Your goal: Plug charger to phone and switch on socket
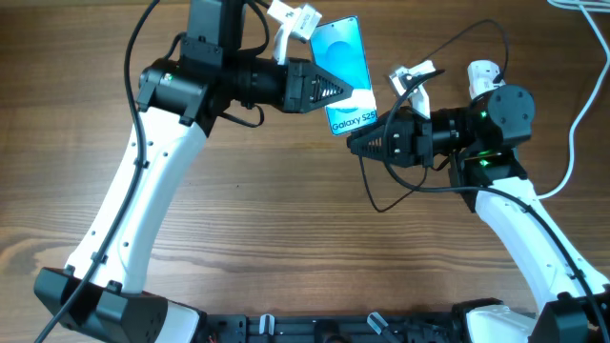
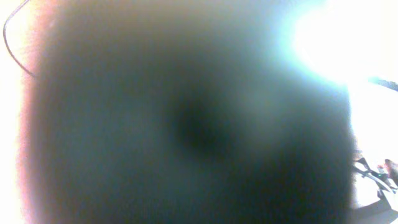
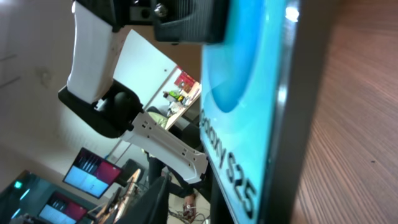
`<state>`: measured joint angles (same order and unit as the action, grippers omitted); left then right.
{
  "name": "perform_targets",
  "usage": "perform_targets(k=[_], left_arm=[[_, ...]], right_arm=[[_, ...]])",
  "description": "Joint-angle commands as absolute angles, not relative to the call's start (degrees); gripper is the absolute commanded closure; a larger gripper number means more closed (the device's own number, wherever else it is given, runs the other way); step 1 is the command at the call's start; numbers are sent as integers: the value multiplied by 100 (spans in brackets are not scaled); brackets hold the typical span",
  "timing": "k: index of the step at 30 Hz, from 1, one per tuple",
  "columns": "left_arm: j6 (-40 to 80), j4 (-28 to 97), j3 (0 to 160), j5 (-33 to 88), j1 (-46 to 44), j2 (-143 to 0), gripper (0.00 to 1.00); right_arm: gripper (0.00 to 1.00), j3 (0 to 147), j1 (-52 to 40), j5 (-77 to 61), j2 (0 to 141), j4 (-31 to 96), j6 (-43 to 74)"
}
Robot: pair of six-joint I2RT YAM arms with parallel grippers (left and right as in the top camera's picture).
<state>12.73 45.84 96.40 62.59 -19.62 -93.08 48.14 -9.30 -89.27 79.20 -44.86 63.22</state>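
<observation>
My left gripper (image 1: 334, 92) is shut on the phone (image 1: 345, 59) and holds it up above the table, tilted, with its turquoise screen and "Galaxy S25" text facing the camera. My right gripper (image 1: 355, 143) is opening around the plug end of the charger (image 1: 380, 196), just below the phone's lower edge. The thin black cable loops down and back past the right arm. In the right wrist view the phone (image 3: 245, 118) fills the middle, very close. The plug tip itself is hidden. The left wrist view is a dark blur, with the phone (image 2: 186, 124) against the lens. The socket is out of view.
A thick white cable (image 1: 578, 105) runs down the table's right edge. The wooden table (image 1: 267, 219) lies below both arms. The arm bases stand at the front edge.
</observation>
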Motion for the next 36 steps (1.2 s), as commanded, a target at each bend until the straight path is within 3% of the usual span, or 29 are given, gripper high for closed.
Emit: perform_targets(k=[1,6,13,18,22,26,34,36], left_arm=[[1116,4755,9386,6388,-1898,-9491,96],[1138,4755,9389,6840,-1693,-9459,96],[980,4899,9386,6759,-1686,-9327,96],[-622,6281,9386,6508,-1686,-9325,96],[-871,6322,9386,6442,-1702,-9308,96],[416,6202,9386,4772,-1730,-9358,96],[346,5625,9386,4685,-1789,-10178,96],[344,5500,9386,4681,-1789,-10704,96]], right_arm=[[60,5207,-930,-8855,7846,-4615,5859],[45,5196,-930,-8792,8160,-3817,5109],[34,5196,-670,-8364,8630,-3791,4683],[30,5196,259,-9070,8630,-3859,4676],[30,5196,794,-9301,8630,-4381,5317],[30,5196,1339,-9301,8630,-6285,7255],[30,4842,1337,-9301,8630,-6355,7387],[26,4567,1337,-9301,8630,-6355,7345]])
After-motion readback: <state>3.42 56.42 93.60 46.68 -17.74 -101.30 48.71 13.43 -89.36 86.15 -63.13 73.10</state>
